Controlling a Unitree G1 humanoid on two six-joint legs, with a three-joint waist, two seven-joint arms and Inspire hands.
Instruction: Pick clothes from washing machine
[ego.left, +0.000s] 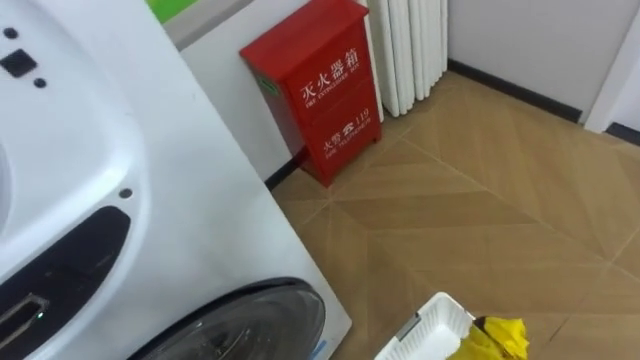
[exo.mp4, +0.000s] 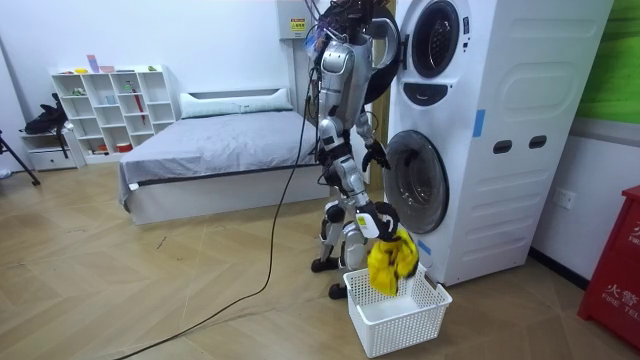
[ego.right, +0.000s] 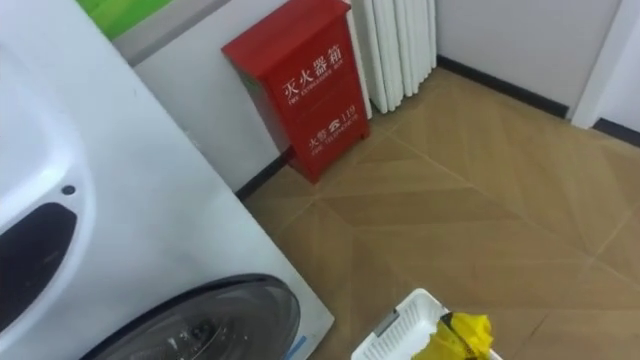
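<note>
I stand close in front of a tall white washing machine (exo.mp4: 500, 130) with a round dark door (exo.mp4: 416, 182) low down; the door also shows in the left eye view (ego.left: 250, 322). My right hand (exo.mp4: 377, 222) hangs low beside me, shut on a yellow garment (exo.mp4: 390, 262) that dangles over a white slatted basket (exo.mp4: 396, 316) on the floor. The eye views catch the basket's corner (ego.left: 436, 326) and a bit of the yellow garment (ego.left: 500, 338) at the bottom right. My left hand (exo.mp4: 373, 152) is raised near the door's edge.
A red cabinet (ego.left: 320, 85) stands against the wall right of the machine, with a white radiator (ego.left: 410, 50) beyond it. Wooden floor (ego.left: 500, 200) stretches to the right. Behind me are a grey bed (exo.mp4: 220, 150) and a white shelf unit (exo.mp4: 110, 105).
</note>
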